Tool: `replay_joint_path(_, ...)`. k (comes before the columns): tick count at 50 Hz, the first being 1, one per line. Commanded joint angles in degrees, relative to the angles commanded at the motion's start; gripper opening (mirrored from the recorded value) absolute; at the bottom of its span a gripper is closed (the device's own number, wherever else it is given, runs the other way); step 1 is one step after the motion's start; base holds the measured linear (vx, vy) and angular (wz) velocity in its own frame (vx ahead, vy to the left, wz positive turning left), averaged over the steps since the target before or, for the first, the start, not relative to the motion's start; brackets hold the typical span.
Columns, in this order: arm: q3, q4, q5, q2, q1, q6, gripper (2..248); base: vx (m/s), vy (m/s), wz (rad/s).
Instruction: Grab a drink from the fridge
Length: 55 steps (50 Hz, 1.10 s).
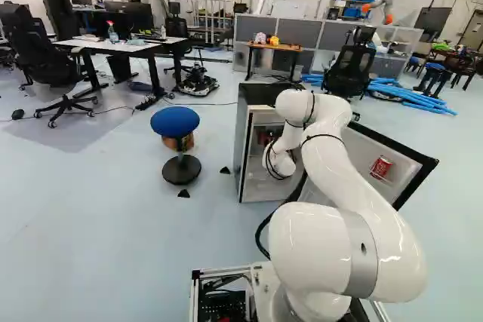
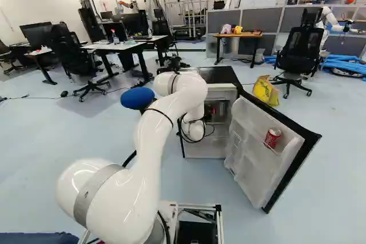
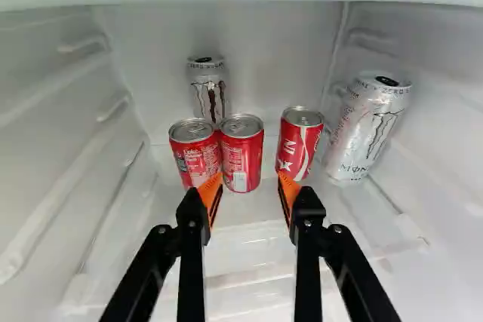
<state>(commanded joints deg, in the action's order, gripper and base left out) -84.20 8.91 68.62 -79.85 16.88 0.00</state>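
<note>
Red cans (image 3: pixel 241 157) upright, long axes vertical, lids up.

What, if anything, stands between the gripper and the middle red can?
Nothing visible stands between the gripper and the middle red can. One red can close beside it and another across a gap line up with the fingertips and might hinder straddling.

Around the gripper (image 3: pixel 245 182), the fridge liner (image 3: pixel 275 50) is smooth white plastic with a soft sheen. Ahead of the matt black fingers (image 3: pixel 192 213), 3 red soda cans (image 3: pixel 241 157) have glossy metal walls and bare silvery lids; 2 silver drink cans (image 3: pixel 364 132) also look metallic.
</note>
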Motion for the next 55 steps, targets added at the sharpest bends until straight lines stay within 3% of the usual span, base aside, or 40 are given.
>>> replay_joint_path(1,0.0,0.0,0.0,0.0,0.0,0.0,130,0.0,0.0,0.0)
replay_joint_path(55,-0.2,0.0,0.0,-0.1,0.0,0.0,135,0.0,0.0,0.0)
